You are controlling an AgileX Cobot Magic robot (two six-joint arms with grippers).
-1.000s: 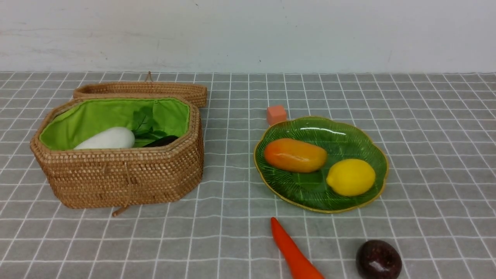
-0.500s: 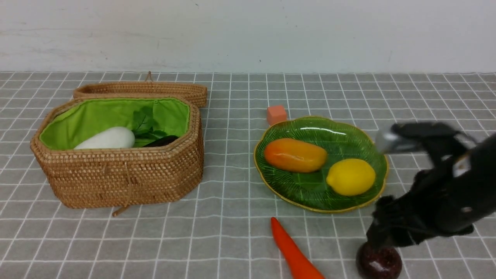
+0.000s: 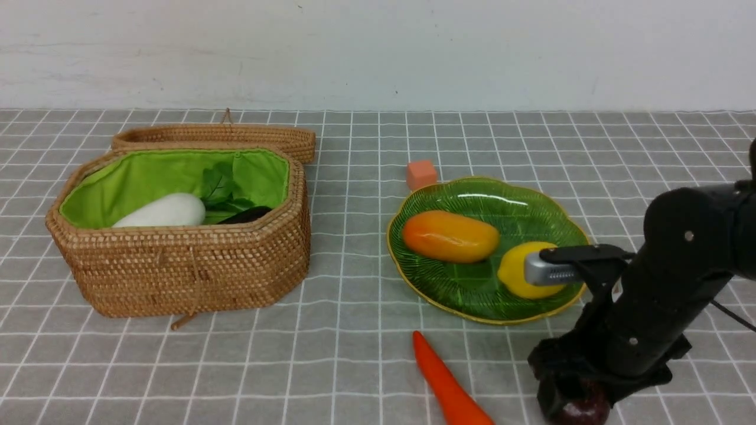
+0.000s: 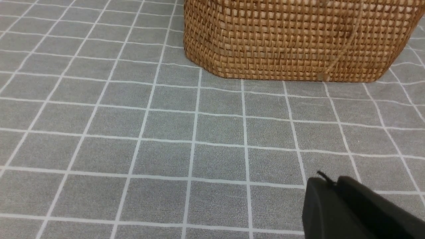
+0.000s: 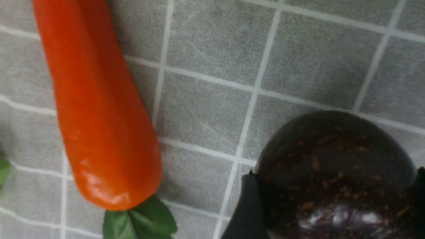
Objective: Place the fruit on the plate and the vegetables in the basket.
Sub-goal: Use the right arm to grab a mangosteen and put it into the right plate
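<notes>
Right hand (image 3: 568, 394) dropped around one maroon fruit (image 3: 583, 409) — one mango (image 3: 450, 236), one lemon (image 3: 511, 273) plated.

I am finding nothing I can read in any of the views. I am looking over the woven basket (image 3: 177, 271), the green plate (image 3: 466, 283), the carrot (image 5: 99, 116) and the speckled maroon fruit (image 5: 332, 159), and none is showing a word, label, brand, number or sign. The grey cloth (image 4: 219, 159) on the counter is carrying only plain white grid lines.
</notes>
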